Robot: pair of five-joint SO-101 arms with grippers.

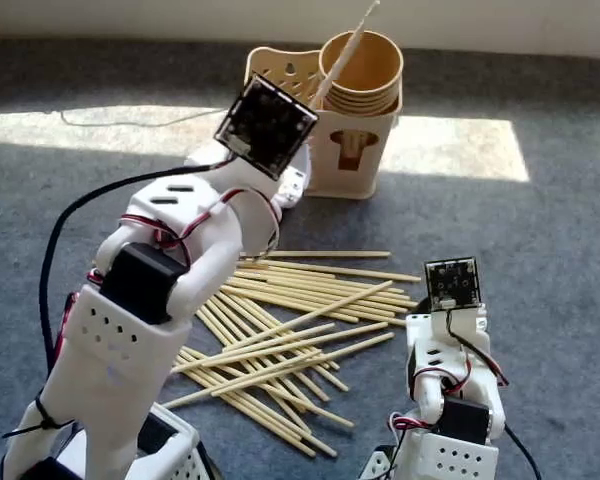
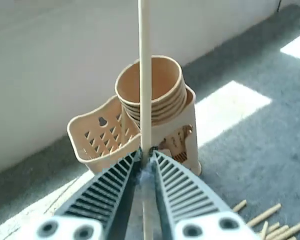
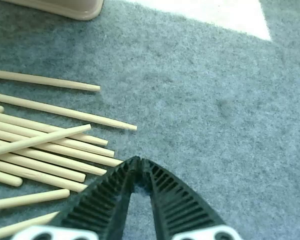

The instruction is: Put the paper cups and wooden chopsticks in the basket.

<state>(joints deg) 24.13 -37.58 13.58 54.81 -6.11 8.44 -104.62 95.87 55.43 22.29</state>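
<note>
Chopstick (image 2: 144, 75) stands upright, clamped in the left end effector (image 2: 146, 155) facing the basket (image 2: 97, 137) of stacked paper cups (image 2: 162, 100), seemingly for a tip-first drop, while the right end effector (image 3: 138, 162) hangs closed by loose chopsticks (image 1: 280, 300).

Grey carpeted worktop (image 1: 540, 250), loose heap of wooden chopsticks (image 1: 310, 290) strewn mid-surface, beige basket (image 1: 380, 150) upright beyond, near sunlit patch.

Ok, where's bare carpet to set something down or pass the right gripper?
Bare carpet runs from the chopstick pile past the right gripper up beside the basket. Crowded: the pile between the arms, and the basket front, where the left gripper holds a chopstick.
</note>
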